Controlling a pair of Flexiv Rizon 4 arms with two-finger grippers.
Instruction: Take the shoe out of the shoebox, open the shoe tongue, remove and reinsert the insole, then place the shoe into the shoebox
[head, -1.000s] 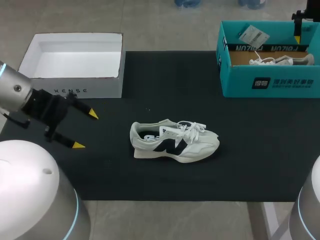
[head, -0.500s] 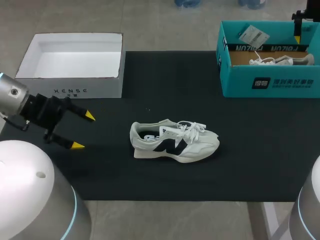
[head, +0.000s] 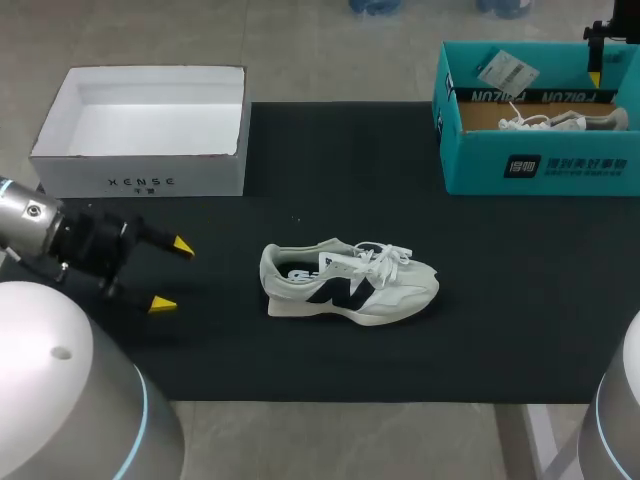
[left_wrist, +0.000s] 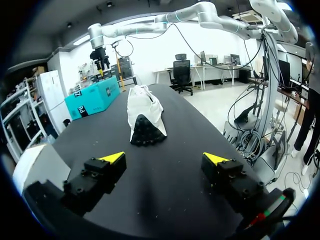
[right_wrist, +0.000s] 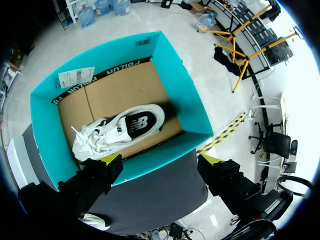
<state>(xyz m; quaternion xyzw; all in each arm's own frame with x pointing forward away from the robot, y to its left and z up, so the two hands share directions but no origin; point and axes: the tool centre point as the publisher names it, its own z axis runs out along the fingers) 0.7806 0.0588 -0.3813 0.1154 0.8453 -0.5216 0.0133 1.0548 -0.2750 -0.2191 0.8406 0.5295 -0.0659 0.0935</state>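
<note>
My left end effector (head: 173, 275), spread and empty at the frame's left, has sunk lower, probably lining up on the white-and-black laced sneaker (head: 350, 282) at centre.

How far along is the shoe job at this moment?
Done: the white sneaker with a dark logo lies out on the black mat. In hand: nothing; left gripper open by its heel, right gripper open above the teal cardboard shoebox holding a second white sneaker. Left: tongue, insole, reboxing.
</note>
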